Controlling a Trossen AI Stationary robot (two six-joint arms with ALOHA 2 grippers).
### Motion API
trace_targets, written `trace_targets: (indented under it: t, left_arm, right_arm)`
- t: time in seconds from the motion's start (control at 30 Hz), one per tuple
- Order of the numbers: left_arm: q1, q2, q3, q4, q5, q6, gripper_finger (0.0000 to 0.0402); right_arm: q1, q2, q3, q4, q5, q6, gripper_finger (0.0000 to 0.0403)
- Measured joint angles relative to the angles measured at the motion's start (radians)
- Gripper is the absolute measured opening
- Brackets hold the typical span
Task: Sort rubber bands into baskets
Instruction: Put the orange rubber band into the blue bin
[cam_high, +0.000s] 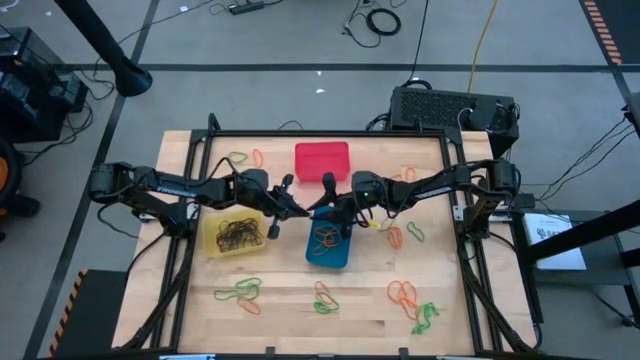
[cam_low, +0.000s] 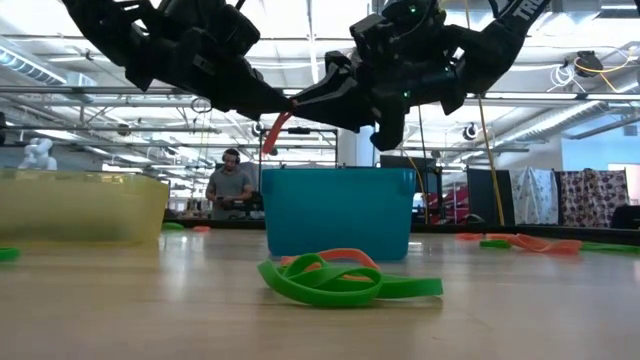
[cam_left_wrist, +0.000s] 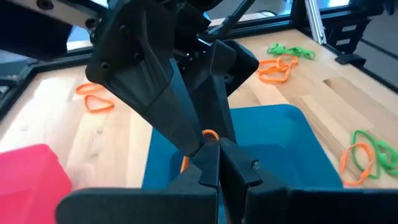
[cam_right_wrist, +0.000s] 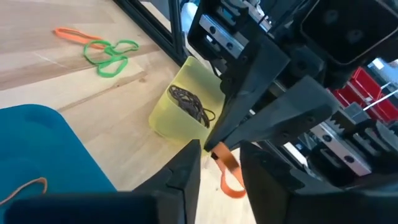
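Observation:
My two grippers meet in the air above the far left corner of the blue basket (cam_high: 340, 256), which holds orange bands. My left gripper (cam_left_wrist: 217, 163) is shut on an orange rubber band (cam_right_wrist: 229, 174). My right gripper (cam_right_wrist: 221, 163) is open, one finger on each side of the left fingertips and the band; I cannot tell whether it touches the band. The yellow basket (cam_high: 212, 240) holds dark bands. The red basket (cam_high: 322, 160) stands farther back. In the low view the band (cam_low: 272, 135) hangs above the blue basket (cam_low: 338, 212). My left gripper pinches the orange band's upper end (cam_right_wrist: 217, 153) between its two fingertips. The fingers come nearly level from the table's left, slanting slightly down. The band hangs slack below the fingertips, lifted clear of the table and the baskets.
Loose green and orange bands lie near the front edge (cam_high: 237, 292) (cam_high: 325, 298) (cam_high: 412, 305), right of the blue basket (cam_high: 400, 236) and at the far left (cam_high: 242, 157). A black box (cam_high: 450, 105) stands behind the table's far right corner.

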Motion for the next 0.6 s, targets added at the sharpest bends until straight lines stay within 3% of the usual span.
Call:
trace_targets:
  t: [0.27,0.33,0.43,0.6]
  left_arm:
    - [0.0,0.0,-0.001,-0.003,-0.011,-0.03,0.0006]
    - [0.0,0.0,-0.001,-0.007,-0.028,-0.058,0.0007]
    - [0.002,0.0,-0.001,-0.017,-0.048,-0.06,0.0013]
    - [0.0,-0.005,0.0,-0.061,-0.116,-0.056,0.0056]
  right_arm:
    - [-0.001,0.0,-0.001,-0.001,-0.004,0.031,0.0014]
    - [-0.002,0.0,-0.001,-0.008,0.013,0.053,0.0007]
    - [0.001,-0.01,-0.001,-0.038,0.118,0.094,0.0005]
    - [0.003,-0.071,0.0,-0.158,0.233,0.116,0.0001]
